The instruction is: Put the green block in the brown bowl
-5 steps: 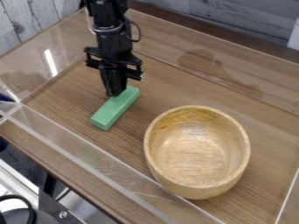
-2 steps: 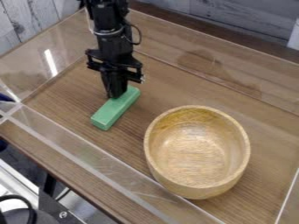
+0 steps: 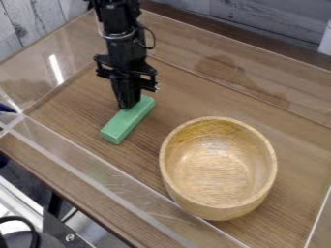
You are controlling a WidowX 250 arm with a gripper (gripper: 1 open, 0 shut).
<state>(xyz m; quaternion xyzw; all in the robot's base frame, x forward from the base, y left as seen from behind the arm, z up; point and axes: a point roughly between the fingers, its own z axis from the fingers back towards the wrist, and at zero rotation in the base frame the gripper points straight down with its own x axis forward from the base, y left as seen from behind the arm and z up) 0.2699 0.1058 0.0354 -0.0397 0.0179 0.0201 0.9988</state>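
Note:
The green block (image 3: 126,123) lies flat on the wooden table, left of the brown bowl (image 3: 219,166). The bowl stands upright at the front right, with nothing showing inside it. My gripper (image 3: 128,101) points straight down over the block's far end, its dark fingers (image 3: 127,89) pressed together. The tips reach the block's top edge; I cannot tell whether they touch it. The block's far end is partly hidden behind the fingers.
Clear plastic walls (image 3: 77,155) fence the table on the left and front. The wooden tabletop (image 3: 233,77) stretches behind the bowl toward the back right. A white plank wall (image 3: 26,24) stands at the far left.

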